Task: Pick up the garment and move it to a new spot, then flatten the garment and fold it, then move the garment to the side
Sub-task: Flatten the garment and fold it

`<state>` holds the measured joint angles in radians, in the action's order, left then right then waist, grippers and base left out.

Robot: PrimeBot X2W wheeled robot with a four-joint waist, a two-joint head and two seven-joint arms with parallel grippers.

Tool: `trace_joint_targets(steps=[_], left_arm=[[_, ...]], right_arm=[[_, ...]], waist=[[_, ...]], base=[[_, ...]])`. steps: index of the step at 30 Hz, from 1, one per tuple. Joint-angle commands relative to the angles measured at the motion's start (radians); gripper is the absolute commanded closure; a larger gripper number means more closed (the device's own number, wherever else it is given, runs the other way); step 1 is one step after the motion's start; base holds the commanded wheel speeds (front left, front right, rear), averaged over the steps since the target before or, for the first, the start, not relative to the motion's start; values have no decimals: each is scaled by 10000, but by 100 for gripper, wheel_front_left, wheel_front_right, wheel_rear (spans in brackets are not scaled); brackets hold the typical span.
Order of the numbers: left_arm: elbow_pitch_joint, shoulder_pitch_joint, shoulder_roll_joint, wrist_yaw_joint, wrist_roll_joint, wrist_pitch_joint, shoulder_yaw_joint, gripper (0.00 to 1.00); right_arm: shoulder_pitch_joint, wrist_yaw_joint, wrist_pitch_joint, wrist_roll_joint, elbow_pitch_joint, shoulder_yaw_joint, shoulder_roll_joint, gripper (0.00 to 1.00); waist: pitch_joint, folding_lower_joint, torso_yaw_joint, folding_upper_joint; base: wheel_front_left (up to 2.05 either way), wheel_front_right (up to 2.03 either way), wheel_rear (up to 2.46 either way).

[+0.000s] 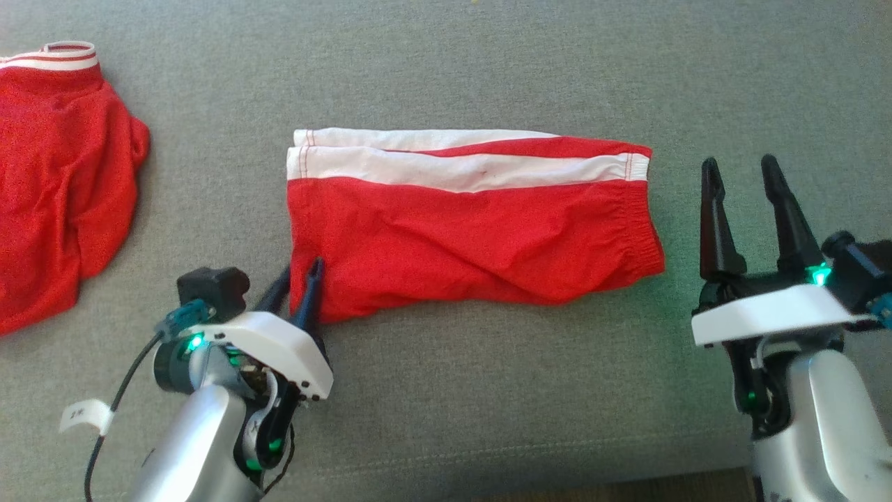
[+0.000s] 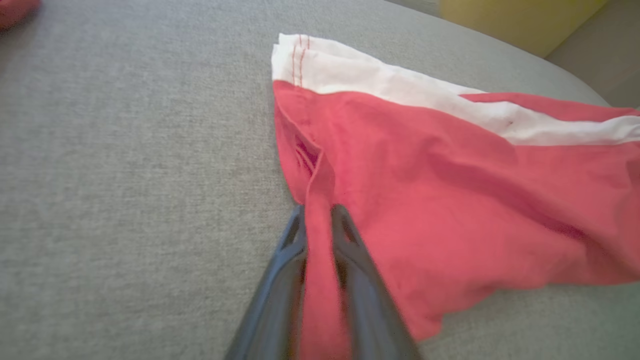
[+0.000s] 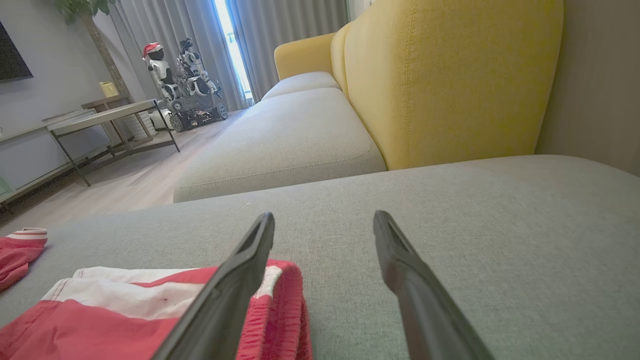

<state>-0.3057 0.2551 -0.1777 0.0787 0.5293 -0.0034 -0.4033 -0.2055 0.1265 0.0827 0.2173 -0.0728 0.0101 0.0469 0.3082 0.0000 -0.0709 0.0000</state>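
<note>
Garment (image 1: 474,223): red shorts with a white side stripe, folded flat, mid grey cushion (image 1: 488,418).
Far left: second red piece (image 1: 56,188), crumpled, well apart.
Left gripper (image 1: 301,269): fingers nearly together, pinching the near-left corner; a ridge of red cloth runs between them.
Long axis: left to right across the head view. Leg hems at the left end, gathered waistband at the right, stripe along the far edge.
Right gripper (image 1: 739,164): fingers spread wide, holding nothing, just beyond the waistband end.
</note>
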Motion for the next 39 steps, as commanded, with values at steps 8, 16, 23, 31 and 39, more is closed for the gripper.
trace_joint_targets(steps=[8,16,23,31,39], left_arm=[[1212,101,-224,713,-493,-1271,753,0],[1858,395,-371,1137,-1548,-2538,1257,0],[2139,-242,-690,988,-2133,-2581,1633,0],[2084,-697,-837,800,-2138,-2582,1770,0],[2021,-769,-743,742,-2055,-2583,1698,0]], right_arm=[[191,42,-108,-71,456,121,33,0],[367,42,-185,-508,608,18,33,0],[778,42,-391,-878,782,-148,33,0],[1013,42,-446,-785,864,-190,33,0],[1026,42,-489,-747,900,-164,33,0]], waist=[[-77,0,-9,0],[-461,0,200,0],[-849,0,270,0],[-1047,0,271,0],[-1051,0,347,0]], base=[[0,0,0],[0,0,0],[0,0,0],[0,0,0],[0,0,0]])
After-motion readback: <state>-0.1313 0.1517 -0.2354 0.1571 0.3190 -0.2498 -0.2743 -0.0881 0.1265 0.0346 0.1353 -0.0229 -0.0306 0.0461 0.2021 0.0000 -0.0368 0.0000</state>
